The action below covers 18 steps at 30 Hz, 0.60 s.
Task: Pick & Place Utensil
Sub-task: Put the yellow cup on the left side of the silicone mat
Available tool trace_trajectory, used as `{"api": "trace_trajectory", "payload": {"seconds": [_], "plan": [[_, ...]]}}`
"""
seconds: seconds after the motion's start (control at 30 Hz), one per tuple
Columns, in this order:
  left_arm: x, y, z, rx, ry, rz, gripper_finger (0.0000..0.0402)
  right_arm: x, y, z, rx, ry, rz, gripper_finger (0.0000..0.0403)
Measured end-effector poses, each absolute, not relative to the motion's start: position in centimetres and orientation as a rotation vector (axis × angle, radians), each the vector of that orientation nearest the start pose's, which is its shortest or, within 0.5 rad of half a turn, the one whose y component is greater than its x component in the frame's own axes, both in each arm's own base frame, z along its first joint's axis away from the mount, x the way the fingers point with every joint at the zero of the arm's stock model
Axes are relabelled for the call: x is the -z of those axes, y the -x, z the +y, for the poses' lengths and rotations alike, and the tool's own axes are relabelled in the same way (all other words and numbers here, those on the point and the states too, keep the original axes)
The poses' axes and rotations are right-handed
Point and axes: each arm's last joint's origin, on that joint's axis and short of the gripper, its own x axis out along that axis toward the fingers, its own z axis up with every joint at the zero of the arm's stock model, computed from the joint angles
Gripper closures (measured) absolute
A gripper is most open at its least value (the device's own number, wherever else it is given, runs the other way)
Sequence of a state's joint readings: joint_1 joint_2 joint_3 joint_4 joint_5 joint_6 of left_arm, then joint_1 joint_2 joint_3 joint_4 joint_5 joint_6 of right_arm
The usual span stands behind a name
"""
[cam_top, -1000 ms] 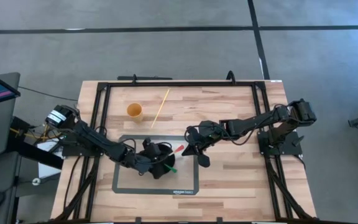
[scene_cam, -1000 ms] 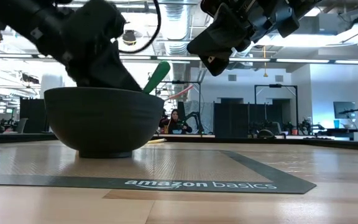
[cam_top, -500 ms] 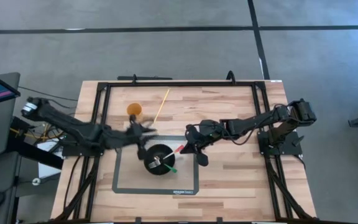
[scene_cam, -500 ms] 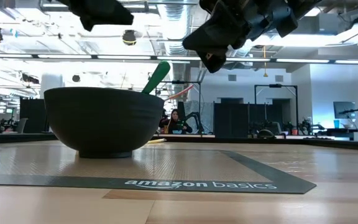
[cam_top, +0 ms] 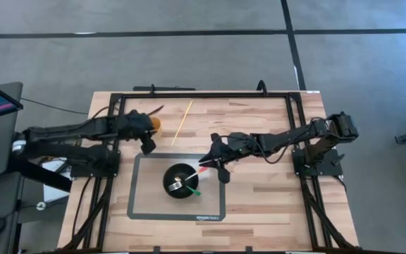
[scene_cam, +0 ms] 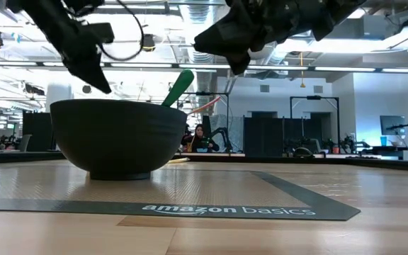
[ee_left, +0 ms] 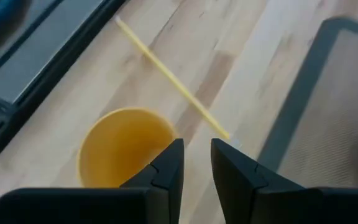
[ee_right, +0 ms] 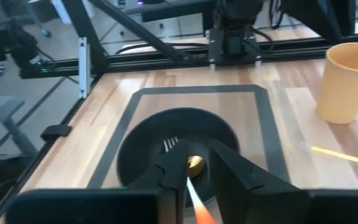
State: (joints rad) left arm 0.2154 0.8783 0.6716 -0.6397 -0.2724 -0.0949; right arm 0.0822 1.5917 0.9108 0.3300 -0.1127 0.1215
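Note:
A black bowl (cam_top: 180,180) stands on a grey-edged mat and holds a silver fork (cam_top: 175,185) and a green-handled utensil (cam_top: 192,189), which leans on the rim (scene_cam: 178,86). My right gripper (cam_top: 211,163) hovers by the bowl's right far rim, slightly open near a thin orange-red utensil (cam_top: 204,168). My left gripper (cam_top: 149,146) is over the far left of the table beside a yellow cup (ee_left: 124,144), slightly open (ee_left: 196,155) and holding nothing. A yellow stick (cam_top: 182,121) lies flat on the wood past the cup. My right gripper holds nothing between its two fingers (ee_right: 173,177). It comes from the table's right, slanting down toward the bowl. The orange-red utensil rests in the bowl, and its handle leans out over the rim.
The mat (cam_top: 136,204) lies at the table's middle near side. A black frame (cam_top: 203,94) runs round the tabletop. Bare wood (cam_top: 273,204) lies right of the mat. A person sits far off in the room (scene_cam: 200,138).
My left gripper has risen out of the bowl and swung toward the far left edge, stopping by the yellow cup. The fork and green utensil have stayed in the bowl. My right gripper has shifted slightly toward the far left and opened a little, holding nothing.

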Motion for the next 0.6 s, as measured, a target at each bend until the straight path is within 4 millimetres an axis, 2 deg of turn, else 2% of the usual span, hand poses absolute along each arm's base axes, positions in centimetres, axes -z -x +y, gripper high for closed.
{"api": "trace_trajectory", "payload": {"seconds": [0.23,0.6], "plan": [[-22.9,-16.5,6.9,-0.478,0.068,0.957,0.0321,-22.6,-34.3,2.7,-0.124,-0.121,0.367,0.0318],[-20.9,-17.7,7.8,-0.469,0.070,1.075,0.0298,-22.2,-34.2,2.7,-0.121,-0.124,0.412,0.0317]]}}
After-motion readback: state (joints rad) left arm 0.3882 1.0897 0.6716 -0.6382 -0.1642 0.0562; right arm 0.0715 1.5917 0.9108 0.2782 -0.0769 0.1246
